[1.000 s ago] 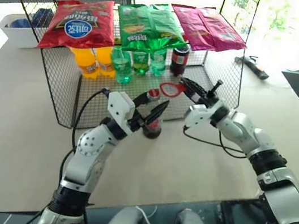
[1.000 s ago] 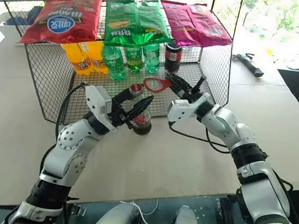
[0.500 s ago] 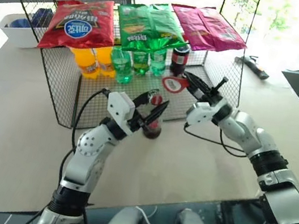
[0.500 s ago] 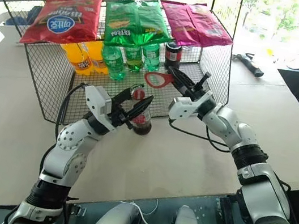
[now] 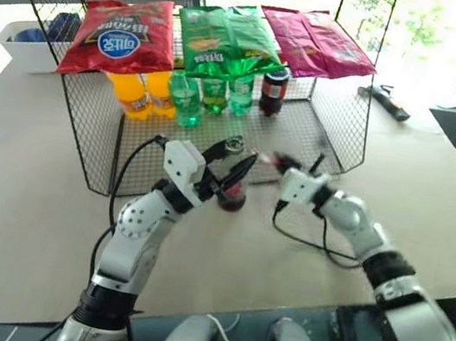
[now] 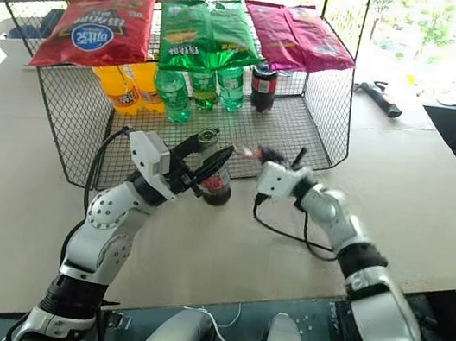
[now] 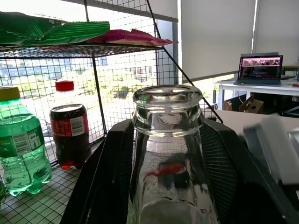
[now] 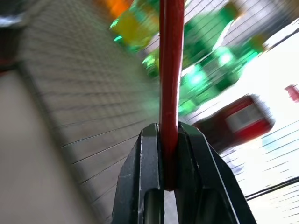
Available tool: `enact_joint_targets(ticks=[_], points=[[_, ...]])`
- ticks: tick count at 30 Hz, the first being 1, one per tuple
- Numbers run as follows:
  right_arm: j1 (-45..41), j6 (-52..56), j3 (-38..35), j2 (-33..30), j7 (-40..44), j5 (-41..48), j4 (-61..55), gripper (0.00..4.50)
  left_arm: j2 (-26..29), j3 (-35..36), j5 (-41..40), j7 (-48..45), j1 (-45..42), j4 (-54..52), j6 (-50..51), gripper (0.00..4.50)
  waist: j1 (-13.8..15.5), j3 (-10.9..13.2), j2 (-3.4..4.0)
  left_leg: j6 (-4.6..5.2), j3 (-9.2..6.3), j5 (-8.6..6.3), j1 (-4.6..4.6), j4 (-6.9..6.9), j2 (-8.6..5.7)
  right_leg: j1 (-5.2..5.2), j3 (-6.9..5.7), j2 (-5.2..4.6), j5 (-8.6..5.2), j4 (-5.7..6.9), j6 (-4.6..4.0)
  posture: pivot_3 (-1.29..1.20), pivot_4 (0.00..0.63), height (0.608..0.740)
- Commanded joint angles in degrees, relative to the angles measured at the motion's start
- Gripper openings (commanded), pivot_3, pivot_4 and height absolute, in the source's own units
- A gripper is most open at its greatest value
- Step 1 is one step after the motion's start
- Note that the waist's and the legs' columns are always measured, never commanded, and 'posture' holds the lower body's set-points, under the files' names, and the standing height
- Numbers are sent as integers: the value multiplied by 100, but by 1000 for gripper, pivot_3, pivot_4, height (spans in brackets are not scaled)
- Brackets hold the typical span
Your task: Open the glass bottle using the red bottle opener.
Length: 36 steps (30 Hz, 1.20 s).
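Clear bottle [image 7: 168, 154], dark dregs; red opener [image 8: 171, 88]; black fingers [image 8: 145, 186]; green bottles [image 5: 189, 99], possibly orange ones [image 5: 135, 96] beside.

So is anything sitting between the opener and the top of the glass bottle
Nothing visible. The right pincer grips the red bottle opener just beside the glass bottle, whose uncapped mouth stands clear in the left pincer.

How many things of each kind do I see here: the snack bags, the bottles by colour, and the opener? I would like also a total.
snack bags: 3
orange bottles: 2
green bottles: 3
dark cola bottle: 1
glass bottle: 1
red bottle opener: 1
total: 11
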Motion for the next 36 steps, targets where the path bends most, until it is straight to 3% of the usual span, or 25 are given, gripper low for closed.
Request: enact_joint_targets(ticks=[1, 4, 9, 12, 14, 16, 36], points=[[401, 1276, -53, -7, 1109, 604, -716, 0, 34, -68, 145, 46, 163, 250, 181, 2028, 2, -11, 5, 0, 1, 0, 4, 1, 0, 4, 2, -1, 0, 1, 0, 0, 150, 739], [655, 2166, -190, 90, 1241, 827, -1213, 0, 20, -60, 97, 54, 173, 205, 193, 2028, 21, -21, 9, 0, -8, 0, 13, 1, -2, 13, -9, 2, -1, 5, 0, 0, 150, 739], [677, 2495, -277, 174, 1082, 751, -1524, 0, 15, 11, 20, 88, 174, 116, 222, 2028, 16, -23, 14, -1, -8, -1, 13, -2, -5, 12, -11, 4, -1, 5, 0, 0, 150, 739], [670, 2565, -302, 206, 1034, 720, -1567, 0, 17, 33, 18, 96, 168, 89, 223, 2891, 12, -21, 15, -1, -7, -1, 13, -2, -6, 11, -11, 4, -1, 4, 1, 0, 150, 739], [669, 2601, -317, 223, 1016, 718, -1585, 0, 6, 52, 72, 129, 148, 98, 201, 3793, 10, -15, 9, -2, -8, -1, 5, -2, -6, 1, -12, 6, -1, 4, 1, 0, 150, 739], [668, 2601, -324, 232, 1000, 705, -1589, 0, -2, 63, 68, 124, 135, 110, 182, 4309, 12, -14, 7, -2, -13, 0, -6, -1, -5, -5, -17, 5, -1, 2, 1, 0, 150, 739], [770, 3183, -782, 552, 971, 1275, -1885, 0, 205, 134, -125, -123, 600, -398, 363, 4309, 1, -13, 8, -3, -12, -1, -8, -1, -2, -6, -16, 4, 0, 1, 1, 0, 150, 739]])
